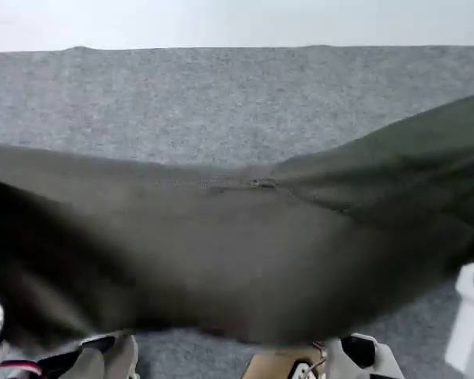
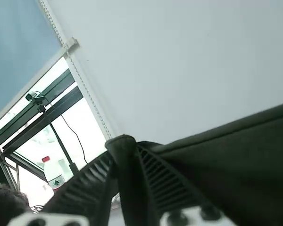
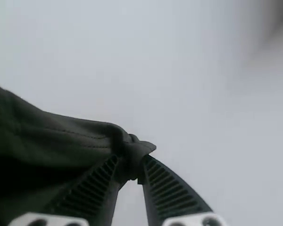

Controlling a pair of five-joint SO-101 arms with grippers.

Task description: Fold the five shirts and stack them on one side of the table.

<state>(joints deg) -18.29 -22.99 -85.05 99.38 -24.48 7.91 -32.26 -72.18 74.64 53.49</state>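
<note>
From the high view we see the shirt (image 1: pixel 237 260) hung across the whole width above the grey table (image 1: pixel 221 103) as one dark olive sheet. It droops in the middle and rises toward each side, so we judge it light, soft and limp, with no stiffness to keep a crease by itself; the far half of the table lies bare behind it, which gives room to lay the cloth down flat, while parts of the arms (image 1: pixel 363 355) crowd the near edge under the lower hem.

In the left wrist view the left pincer (image 2: pixel 125 146) is closed on a fold of the shirt, the cloth bunched between its ribbed fingers and running off taut to one side; beyond it are a pale wall, a window (image 2: pixel 47 136) and a bottle (image 2: pixel 52 172).

In the right wrist view the right pincer (image 3: pixel 132 162) is clamped on a small knot of the fabric beside a stitched hem; the hold is at the very tips, and we reckon the smooth cloth could slip out under a hard pull — a deeper bite would be safer; the two holds seem to sit at opposite ends of the shirt, the proper places for spreading it.
</note>
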